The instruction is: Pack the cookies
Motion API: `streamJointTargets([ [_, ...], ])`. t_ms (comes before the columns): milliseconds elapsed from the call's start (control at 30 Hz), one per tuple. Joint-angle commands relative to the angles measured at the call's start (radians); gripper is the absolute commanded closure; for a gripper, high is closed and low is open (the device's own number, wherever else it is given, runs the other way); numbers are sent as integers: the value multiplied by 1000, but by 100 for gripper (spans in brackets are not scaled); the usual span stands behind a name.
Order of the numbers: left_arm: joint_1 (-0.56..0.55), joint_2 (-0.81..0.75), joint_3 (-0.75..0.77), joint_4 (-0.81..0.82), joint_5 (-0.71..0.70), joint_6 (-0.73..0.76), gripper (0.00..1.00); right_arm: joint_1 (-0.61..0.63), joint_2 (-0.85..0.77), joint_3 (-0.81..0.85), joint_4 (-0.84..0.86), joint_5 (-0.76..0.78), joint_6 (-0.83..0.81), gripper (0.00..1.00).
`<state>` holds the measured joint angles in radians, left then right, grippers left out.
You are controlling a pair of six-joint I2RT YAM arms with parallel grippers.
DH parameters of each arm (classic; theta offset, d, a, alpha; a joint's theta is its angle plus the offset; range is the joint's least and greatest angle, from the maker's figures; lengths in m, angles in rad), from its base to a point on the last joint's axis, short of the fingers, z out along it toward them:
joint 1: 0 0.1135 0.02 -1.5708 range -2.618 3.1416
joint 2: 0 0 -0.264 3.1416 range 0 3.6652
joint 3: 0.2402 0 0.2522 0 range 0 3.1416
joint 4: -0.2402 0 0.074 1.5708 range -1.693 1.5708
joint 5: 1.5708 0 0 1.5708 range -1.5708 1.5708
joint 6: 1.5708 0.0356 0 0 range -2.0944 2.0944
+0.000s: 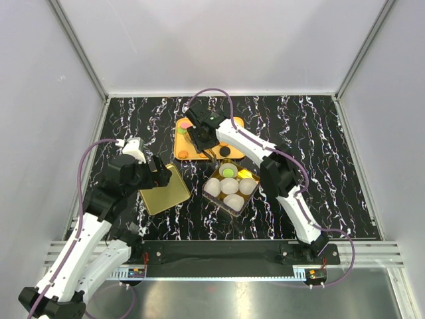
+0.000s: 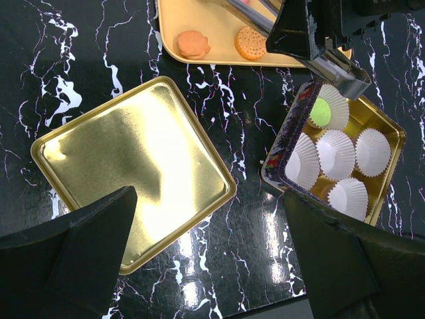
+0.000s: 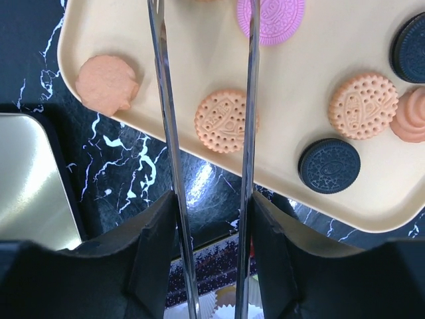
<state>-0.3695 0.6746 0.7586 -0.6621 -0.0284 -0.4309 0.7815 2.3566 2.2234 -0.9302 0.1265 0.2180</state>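
Note:
The cookies lie on an orange tray (image 1: 189,151): round orange ones (image 3: 224,121) (image 3: 362,105), a pink one (image 3: 270,18), black ones (image 3: 329,165), and a flower-shaped one (image 3: 107,84). A green cookie (image 2: 321,111) sits in one white paper cup of the tin (image 1: 247,197). My right gripper (image 3: 211,206) is shut on metal tongs (image 3: 166,133) and hovers over the tray's near edge. The tong arms stand apart and their tips are out of view. My left gripper (image 2: 209,226) is open and empty, well above the gold lid.
A gold lid (image 2: 133,173) lies flat left of the tin (image 2: 388,129). The tin holds several white paper cups (image 2: 336,153). White walls enclose the black marble table on three sides.

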Motion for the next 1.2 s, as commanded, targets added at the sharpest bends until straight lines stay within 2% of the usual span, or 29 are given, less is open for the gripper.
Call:
streamJointTargets([
  [0, -6, -10, -1, 10, -19, -6, 1, 13, 1, 64, -22, 38, -17, 47],
  [167, -6, -15, -2, 10, -21, -6, 1, 13, -31, 64, -24, 28, -20, 54],
  [833, -14, -27, -2, 9, -27, -9, 1, 13, -209, 39, -27, 25, -17, 55],
  [1033, -17, -30, -2, 7, -31, -9, 1, 12, -301, -21, -29, 28, -9, 55],
  [1167, -22, -40, -4, 7, -31, -9, 1, 12, -416, -140, -24, 19, -2, 55],
])
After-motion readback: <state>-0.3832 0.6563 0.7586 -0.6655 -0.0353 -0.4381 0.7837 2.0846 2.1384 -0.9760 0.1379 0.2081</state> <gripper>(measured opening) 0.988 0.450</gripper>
